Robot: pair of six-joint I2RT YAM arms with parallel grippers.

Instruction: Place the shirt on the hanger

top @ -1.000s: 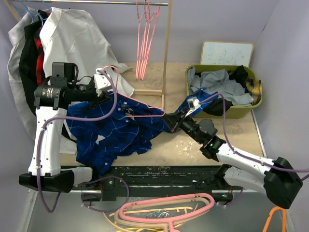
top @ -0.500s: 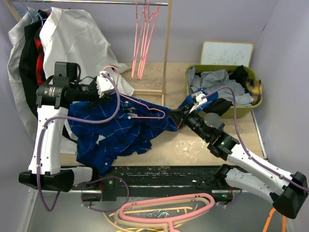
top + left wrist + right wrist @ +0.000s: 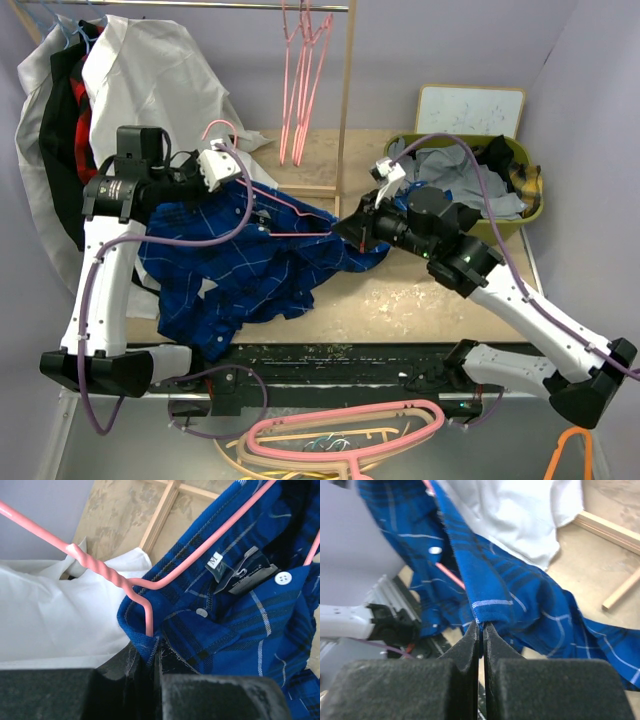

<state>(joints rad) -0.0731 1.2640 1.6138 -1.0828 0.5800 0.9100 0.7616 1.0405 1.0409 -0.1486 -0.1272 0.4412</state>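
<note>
The blue checked shirt (image 3: 250, 270) hangs between my two grippers, its lower part heaped on the table. The thin pink hanger (image 3: 290, 212) lies inside the open collar, with its hook (image 3: 220, 130) sticking up by the left wrist. My left gripper (image 3: 218, 168) is shut on the collar fold, and the hanger (image 3: 100, 567) wire runs down into that fold at the gripper (image 3: 156, 647). The shirt (image 3: 240, 630) shows its label and buttons. My right gripper (image 3: 352, 228) is shut on the shirt's upper edge, pinched at the gripper (image 3: 481, 626). A piece of the hanger (image 3: 451, 576) shows behind the cloth.
A wooden rack post (image 3: 345, 110) stands just behind the shirt, with pink hangers (image 3: 300, 80) on its rail. A large white garment (image 3: 160, 80) hangs at the back left. A green basket (image 3: 535, 215) of grey clothes sits right. A thick pink hanger (image 3: 350, 435) and an orange hanger (image 3: 570, 455) lie near the front.
My right gripper has risen and swung back towards the rack, lifting the shirt's upper edge higher. The left gripper, with hanger and collar, has moved slightly.
</note>
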